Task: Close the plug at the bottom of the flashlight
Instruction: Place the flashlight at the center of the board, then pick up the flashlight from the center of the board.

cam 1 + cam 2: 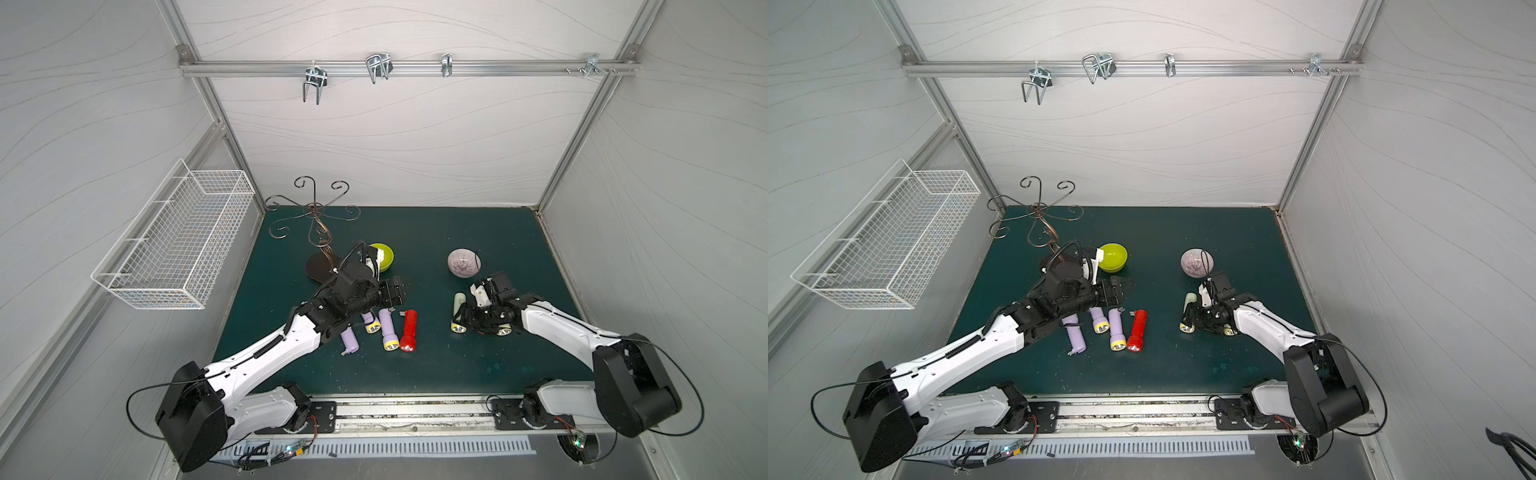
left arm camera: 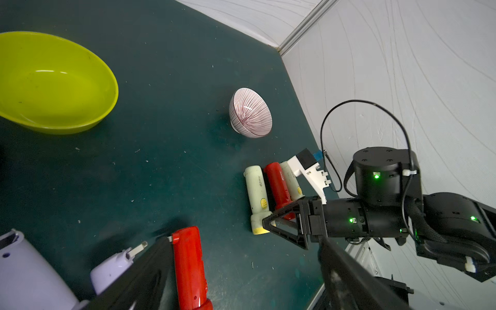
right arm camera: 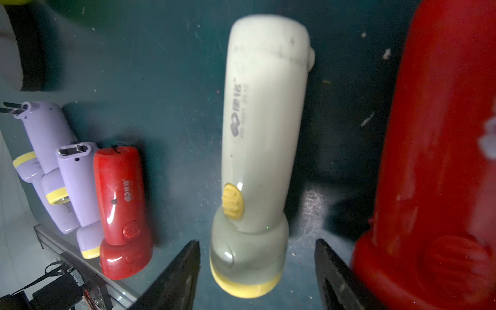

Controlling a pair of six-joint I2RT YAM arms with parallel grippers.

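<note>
A white flashlight lies on the green mat, and my right gripper stands open astride its yellow-rimmed head, with a gap on each side. No prongs stick out of its bottom end. A red flashlight lies right beside it, and a second white one lies beyond that. My left gripper hangs open over the mat, holding nothing. Next to it lie a red flashlight and three purple ones. One purple flashlight's plug sticks out with its prongs unfolded.
A lime-green bowl sits behind the left gripper. A striped bowl stands upright behind the right gripper. A curly metal hook stand rises at the back left. A white wire basket hangs on the left wall.
</note>
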